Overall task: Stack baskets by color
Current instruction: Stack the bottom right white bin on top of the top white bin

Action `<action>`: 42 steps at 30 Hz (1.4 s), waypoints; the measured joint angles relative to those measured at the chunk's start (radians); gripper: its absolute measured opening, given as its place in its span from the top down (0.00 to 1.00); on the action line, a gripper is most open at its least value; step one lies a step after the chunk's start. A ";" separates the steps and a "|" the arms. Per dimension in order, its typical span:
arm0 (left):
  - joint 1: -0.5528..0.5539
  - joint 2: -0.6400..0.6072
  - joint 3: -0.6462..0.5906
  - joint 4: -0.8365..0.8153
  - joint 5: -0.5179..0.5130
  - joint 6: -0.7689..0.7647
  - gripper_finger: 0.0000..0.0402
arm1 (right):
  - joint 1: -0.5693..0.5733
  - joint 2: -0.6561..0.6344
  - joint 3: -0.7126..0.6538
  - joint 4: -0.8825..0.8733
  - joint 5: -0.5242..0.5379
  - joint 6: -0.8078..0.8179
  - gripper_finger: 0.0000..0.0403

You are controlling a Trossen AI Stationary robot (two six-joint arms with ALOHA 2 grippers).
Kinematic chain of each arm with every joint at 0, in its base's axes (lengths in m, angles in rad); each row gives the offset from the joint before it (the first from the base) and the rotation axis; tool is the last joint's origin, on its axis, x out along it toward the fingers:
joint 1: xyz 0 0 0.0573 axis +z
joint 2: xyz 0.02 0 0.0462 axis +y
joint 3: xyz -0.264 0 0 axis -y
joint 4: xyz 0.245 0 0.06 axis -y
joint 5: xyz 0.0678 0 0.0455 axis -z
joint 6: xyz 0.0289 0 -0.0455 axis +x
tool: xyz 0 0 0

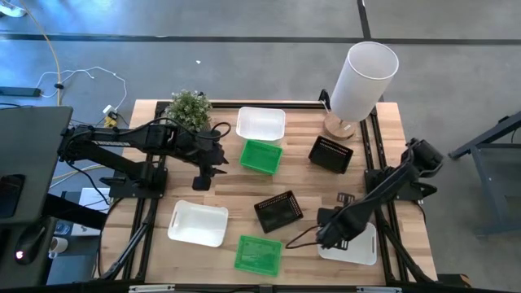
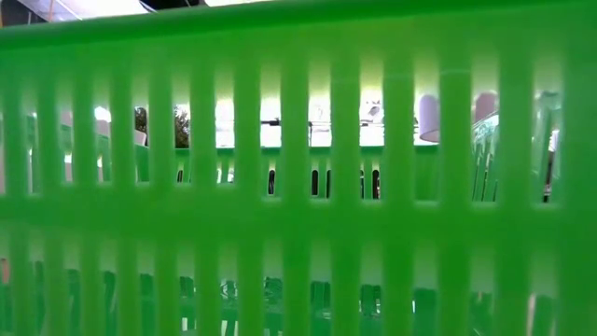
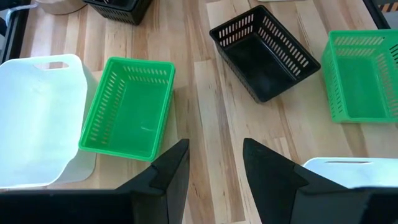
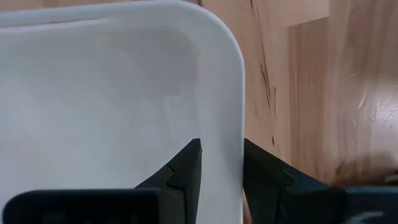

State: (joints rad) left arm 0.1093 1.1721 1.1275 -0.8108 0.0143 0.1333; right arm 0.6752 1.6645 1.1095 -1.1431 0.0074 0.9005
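The right gripper's [image 1: 335,236] jaws straddle the rim of a white basket [image 1: 355,244] at the bench's [image 1: 391,130] near right corner, seen from above, one inside the wall and one outside, narrowly set; whether they press the rim I cannot tell from here. The left gripper [image 1: 200,182] hangs over bare wood mid-left, with a second white basket [image 1: 198,223] just in front of it and a third [image 1: 260,124] at the back beside a green basket [image 1: 261,156]; another green one [image 1: 259,253] sits at the near edge, and two black baskets [image 1: 278,211] [image 1: 331,154] lie between. The low view is filled by a green mesh wall [image 2: 298,215]. The left wrist view shows its jaws apart and empty above open wood. The right wrist view shows the white rim [image 4: 233,112] running between the fingers [image 4: 186,165], its long side stretching away from them; I judge the right arm is placed to lift this basket toward the near white one, with a black and a green basket between.
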 joint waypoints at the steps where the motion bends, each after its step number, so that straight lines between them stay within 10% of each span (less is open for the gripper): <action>1: 0.000 0.000 0.000 0.000 0.000 0.000 0.66 | 0.000 0.006 0.000 0.000 0.001 0.001 0.77; 12: 0.000 0.000 0.000 0.000 -0.031 0.000 0.66 | 0.000 0.031 0.000 0.001 0.000 0.034 0.99; 42: 0.000 0.000 0.000 -0.121 -0.160 0.000 0.66 | -0.096 -0.336 0.013 -0.121 0.236 0.238 1.00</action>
State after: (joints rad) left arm 0.1093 1.1725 1.1275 -0.9318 -0.1459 0.1337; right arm 0.5789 1.3285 1.1227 -1.2640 0.2432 1.1381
